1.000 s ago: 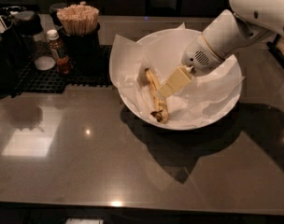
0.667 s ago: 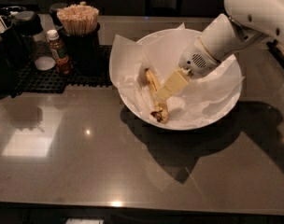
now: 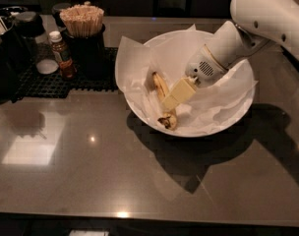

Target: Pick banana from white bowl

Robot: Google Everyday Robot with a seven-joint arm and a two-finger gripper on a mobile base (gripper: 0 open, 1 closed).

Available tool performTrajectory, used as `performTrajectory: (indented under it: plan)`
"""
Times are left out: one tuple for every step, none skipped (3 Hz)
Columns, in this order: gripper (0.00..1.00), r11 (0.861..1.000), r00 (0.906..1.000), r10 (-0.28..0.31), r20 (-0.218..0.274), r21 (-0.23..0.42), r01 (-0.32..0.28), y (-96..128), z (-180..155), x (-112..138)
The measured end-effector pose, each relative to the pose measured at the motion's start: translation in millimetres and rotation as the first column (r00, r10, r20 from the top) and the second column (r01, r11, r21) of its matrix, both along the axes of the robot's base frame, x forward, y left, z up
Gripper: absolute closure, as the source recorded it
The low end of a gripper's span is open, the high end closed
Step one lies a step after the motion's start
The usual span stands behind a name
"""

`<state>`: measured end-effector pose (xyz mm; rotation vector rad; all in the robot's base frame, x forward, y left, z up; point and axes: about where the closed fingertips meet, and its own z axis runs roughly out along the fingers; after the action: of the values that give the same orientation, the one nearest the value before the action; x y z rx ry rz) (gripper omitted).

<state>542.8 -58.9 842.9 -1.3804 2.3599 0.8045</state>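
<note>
The claw, its opening impossible to tell, is at the banana in the white bowl near the counter's far edge, so a secure squeeze and lift seem next.

White arm slanting down from upper right — gripper low, mid-view

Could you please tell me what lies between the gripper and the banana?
Nothing, in the camera view: the pale yellow gripper, inside the paper-lined white bowl, overlaps the slim spotted banana.

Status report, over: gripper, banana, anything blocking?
Gripper inside white bowl, over the banana. Banana lying on paper liner. Nothing blocking.
</note>
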Motion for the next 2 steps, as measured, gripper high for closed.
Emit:
performTrajectory:
  plan:
    - [0.62, 1.000, 1.0000, 0.003, -0.005, -0.001, -0.003, 1.0, -1.5, -0.8]
    - [0.85, 1.000, 1.0000, 0.004, -0.006, -0.002, -0.004, 1.2, -2.1, -1.2]
